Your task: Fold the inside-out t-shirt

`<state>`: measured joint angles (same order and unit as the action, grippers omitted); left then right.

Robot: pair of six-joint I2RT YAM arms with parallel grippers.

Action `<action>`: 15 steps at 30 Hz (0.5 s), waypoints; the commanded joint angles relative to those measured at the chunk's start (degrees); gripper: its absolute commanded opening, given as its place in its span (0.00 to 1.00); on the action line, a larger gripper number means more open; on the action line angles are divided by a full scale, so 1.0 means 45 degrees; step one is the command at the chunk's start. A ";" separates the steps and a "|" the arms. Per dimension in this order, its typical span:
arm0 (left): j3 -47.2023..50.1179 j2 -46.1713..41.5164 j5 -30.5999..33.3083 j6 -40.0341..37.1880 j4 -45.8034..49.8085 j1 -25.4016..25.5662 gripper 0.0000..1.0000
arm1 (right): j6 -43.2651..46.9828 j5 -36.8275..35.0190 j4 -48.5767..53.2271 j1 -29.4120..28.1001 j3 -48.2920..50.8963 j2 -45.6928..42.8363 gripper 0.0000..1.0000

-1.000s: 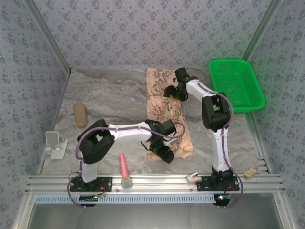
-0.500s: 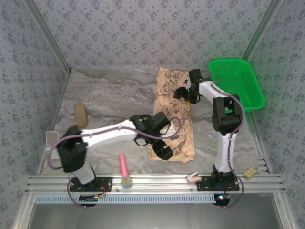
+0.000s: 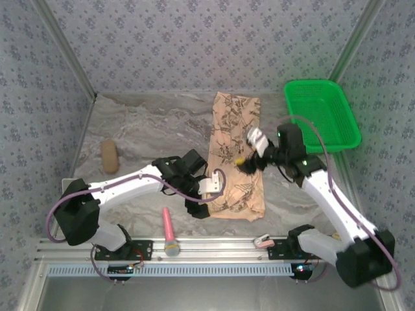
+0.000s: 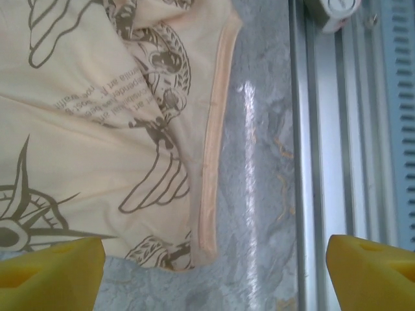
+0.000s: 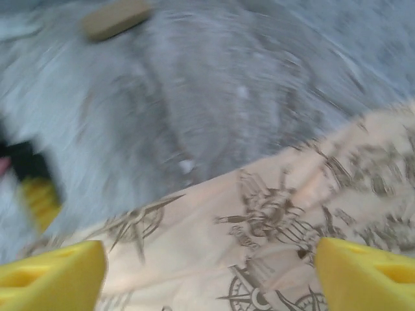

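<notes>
Got the t-shirt [image 3: 233, 123] mid-table as a long strip running near-to-far, sandwiched between left gripper [image 3: 202, 196] by its near-left corner and right gripper [image 3: 249, 152] at the mid right edge, both spread wide, empty.

Illegible small print [image 4: 91, 105] on the t-shirt [image 4: 78, 162]

The top camera looks down from above and behind the arms on the whole bench [image 3: 142, 123]. Both wrist cameras look closely at the t-shirt [image 4: 97, 129], which all three views share.
</notes>
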<state>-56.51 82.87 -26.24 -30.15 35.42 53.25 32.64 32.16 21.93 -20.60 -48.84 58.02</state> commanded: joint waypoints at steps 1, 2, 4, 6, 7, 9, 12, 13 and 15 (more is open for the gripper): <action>0.1102 -0.0372 0.1209 -0.2119 -0.1449 0.0293 0.87 | 0.5397 0.0345 0.2235 -0.0693 0.0669 -0.0820 0.89; 0.1552 -0.0343 0.1675 -0.2285 -0.2305 0.0465 0.87 | 0.5395 -0.0047 0.2991 -0.1151 0.0670 -0.0950 0.90; 0.2131 -0.0166 0.2077 -0.2727 -0.3129 0.0763 0.87 | 0.5316 -0.1217 0.4441 -0.2037 0.0693 -0.0984 0.90; 0.2164 0.0292 0.2489 -0.3140 -0.3372 0.0749 0.87 | 0.5392 -0.2814 0.5695 -0.2651 0.0976 -0.0836 0.91; 0.2095 0.0597 0.2783 -0.3359 -0.3515 0.0644 0.87 | 0.5642 -0.3755 0.6224 -0.2952 0.1179 -0.0649 0.91; 0.1776 0.1184 0.3032 -0.3577 -0.3671 0.0549 0.86 | 0.5971 -0.5199 0.6832 -0.3535 0.1490 -0.0097 0.91; 0.1447 0.1968 0.2922 -0.3655 -0.3900 0.0710 0.83 | 0.6185 -0.6469 0.6771 -0.3877 0.1955 0.0573 0.91; 0.1490 0.2129 0.2921 -0.3743 -0.3982 0.0779 0.82 | 0.6168 -0.6560 0.6537 -0.3876 0.2132 0.0622 0.91; 0.1753 0.2238 0.2926 -0.3710 -0.4346 0.0822 0.81 | 0.6428 -0.6331 0.5925 -0.3774 0.2669 0.0494 0.94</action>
<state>-47.90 92.31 -13.15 -44.47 18.96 56.31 58.13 8.78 47.42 -37.65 -38.68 60.97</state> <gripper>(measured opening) 0.816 0.931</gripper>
